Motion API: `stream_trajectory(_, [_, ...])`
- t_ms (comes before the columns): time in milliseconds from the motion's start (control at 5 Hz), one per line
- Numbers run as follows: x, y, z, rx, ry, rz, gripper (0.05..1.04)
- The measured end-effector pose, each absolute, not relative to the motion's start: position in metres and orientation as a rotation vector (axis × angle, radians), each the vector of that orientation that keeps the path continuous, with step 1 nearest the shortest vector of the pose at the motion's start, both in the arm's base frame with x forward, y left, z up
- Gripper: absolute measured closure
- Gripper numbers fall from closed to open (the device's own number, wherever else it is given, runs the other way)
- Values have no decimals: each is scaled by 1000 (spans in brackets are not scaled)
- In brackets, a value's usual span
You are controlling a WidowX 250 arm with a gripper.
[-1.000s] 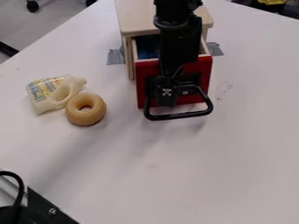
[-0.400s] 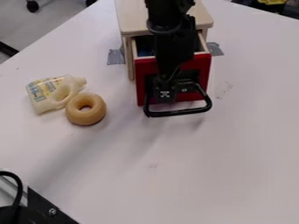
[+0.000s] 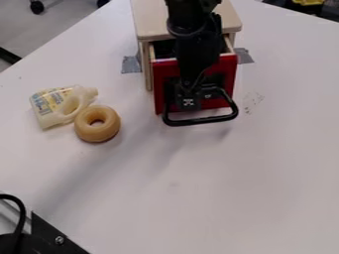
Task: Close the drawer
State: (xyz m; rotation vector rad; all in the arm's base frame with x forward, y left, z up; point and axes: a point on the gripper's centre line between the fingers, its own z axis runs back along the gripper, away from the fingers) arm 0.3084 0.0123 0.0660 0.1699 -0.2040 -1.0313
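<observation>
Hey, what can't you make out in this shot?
Camera view: inside of the drawer, mostly behind the arm.
Camera view: middle of its front, behind the arm.
Camera view: cabinet's far end, cut off by the top edge.
Camera view: print on the bottle, too small to read.

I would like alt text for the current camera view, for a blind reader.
A black robot tool hangs at a partly open red drawer of a wooden cabinet. A bottle and a tan ring lie on the white table.
</observation>
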Motion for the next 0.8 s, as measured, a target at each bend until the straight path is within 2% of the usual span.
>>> stream_trajectory(400, [312, 15, 49, 179, -196, -1016, 85])
stream_trajectory(800, [330, 18, 44, 204, -202, -1010, 85])
